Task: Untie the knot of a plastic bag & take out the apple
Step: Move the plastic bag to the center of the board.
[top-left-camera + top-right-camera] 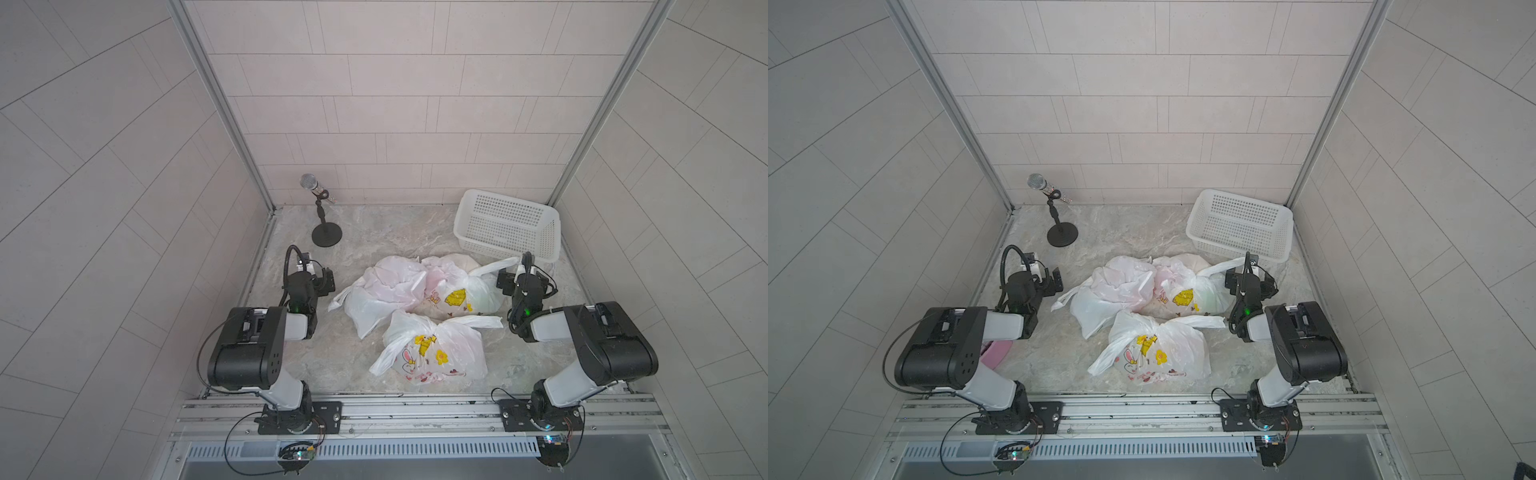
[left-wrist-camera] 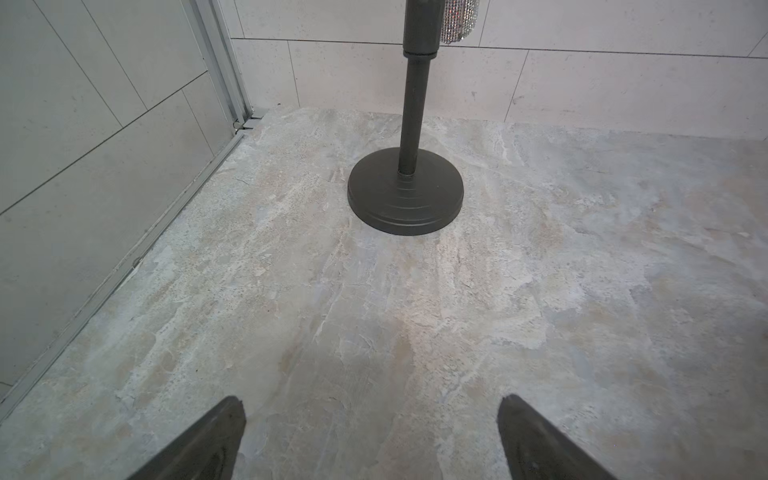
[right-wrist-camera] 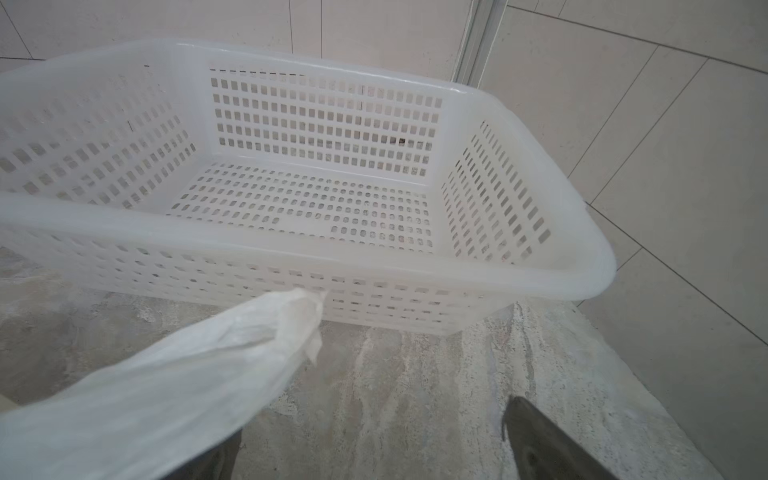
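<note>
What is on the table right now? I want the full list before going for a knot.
plastic bags: at least three, white, two with cartoon prints, bunched mid-table between the arms; the nearest is tied shut
apple: none in view
basket: one, white, perforated, far right corner, nothing in it
microphone: one, silver head on a black stand, far left
pink item: one, under the left arm, mostly hidden, cannot identify
table: one, marbled grey
left gripper: open, over bare table, facing the stand
right gripper: open, facing the basket; a bag handle lies across one finger
</note>
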